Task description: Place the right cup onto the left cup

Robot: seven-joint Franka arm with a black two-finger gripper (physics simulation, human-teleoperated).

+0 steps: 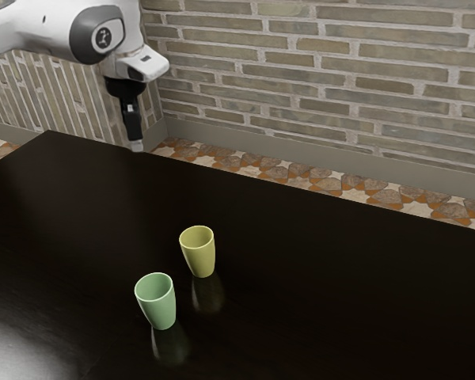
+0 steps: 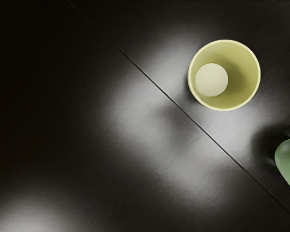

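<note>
Gripper (image 1: 136, 146), black, looks empty; its opening can't be told. Ahead and below stand a tapered, plastic-looking yellow cup (image 1: 199, 252) and matching green cup (image 1: 157, 302). Likely step: approach; next, descend to the yellow one.

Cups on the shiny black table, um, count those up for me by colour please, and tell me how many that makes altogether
Pale yellow, smooth, tapered cup: 1
Light green, smooth, tapered cup: 1
Total: 2 cups, both standing upright; I can't tell their material for certain.
</note>
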